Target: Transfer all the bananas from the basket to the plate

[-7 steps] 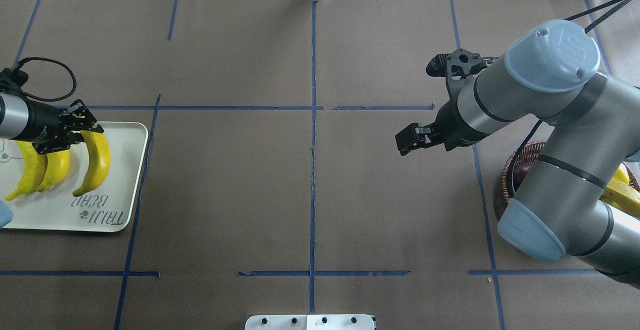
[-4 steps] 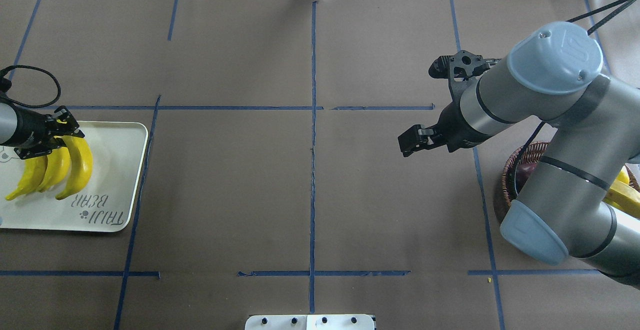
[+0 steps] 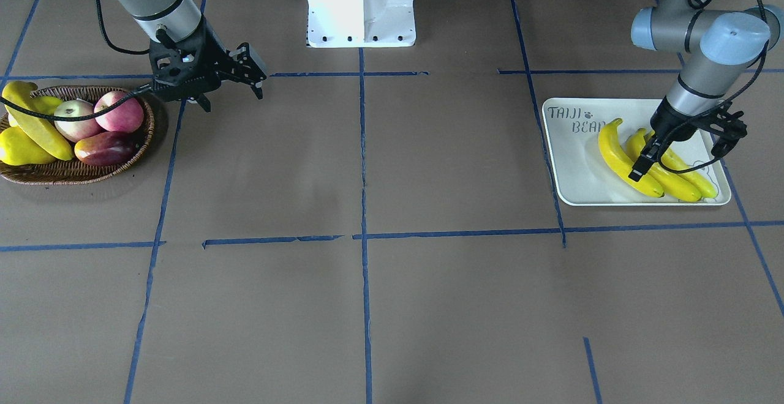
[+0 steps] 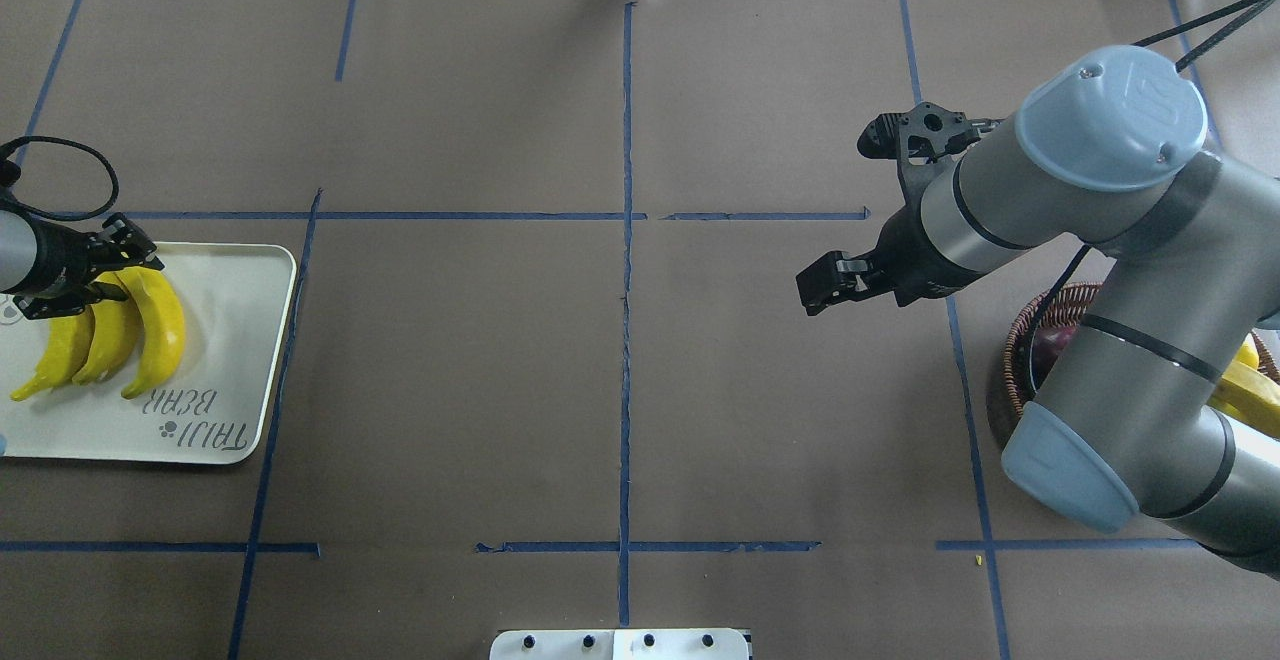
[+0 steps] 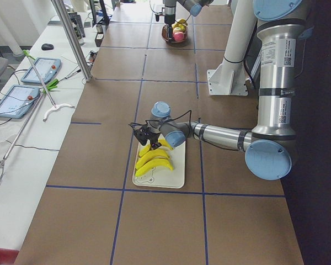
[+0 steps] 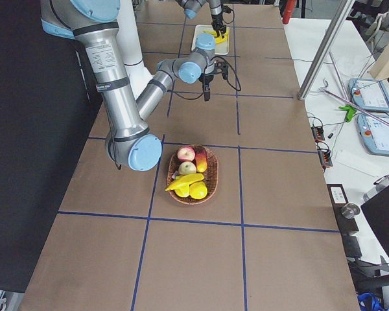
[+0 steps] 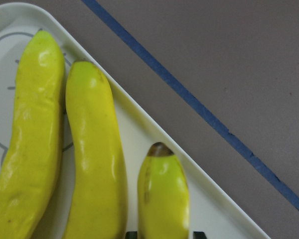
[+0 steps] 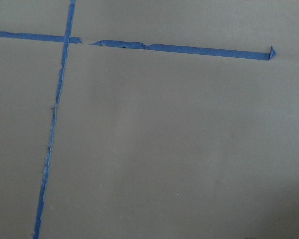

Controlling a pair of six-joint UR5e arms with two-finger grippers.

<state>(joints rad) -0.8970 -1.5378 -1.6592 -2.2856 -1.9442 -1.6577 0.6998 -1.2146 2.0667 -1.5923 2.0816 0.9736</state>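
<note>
Three bananas lie side by side on the white plate [image 3: 576, 171] [image 4: 225, 340]. My left gripper [image 3: 646, 162] [image 4: 115, 275] [image 7: 164, 234] is opening around the far end of the outermost banana [image 3: 625, 156] [image 4: 160, 330] [image 7: 162, 194], which rests on the plate. A fourth banana [image 3: 33, 125] [image 4: 1245, 390] [image 6: 185, 182] lies in the wicker basket [image 3: 73, 171] [image 4: 1010, 370] by the robot's right side. My right gripper [image 3: 229, 92] [image 4: 835, 285] hovers open and empty over bare table beside the basket.
The basket also holds two apples [image 3: 119, 113], a dark red fruit [image 3: 104, 147] and a stubby yellow fruit [image 3: 18, 150]. Blue tape lines cross the brown table. The white robot base [image 3: 361, 6] stands at the robot-side edge.
The left gripper carried the third banana toward the other two and lowered it onto the plate. The right arm barely moved.
</note>
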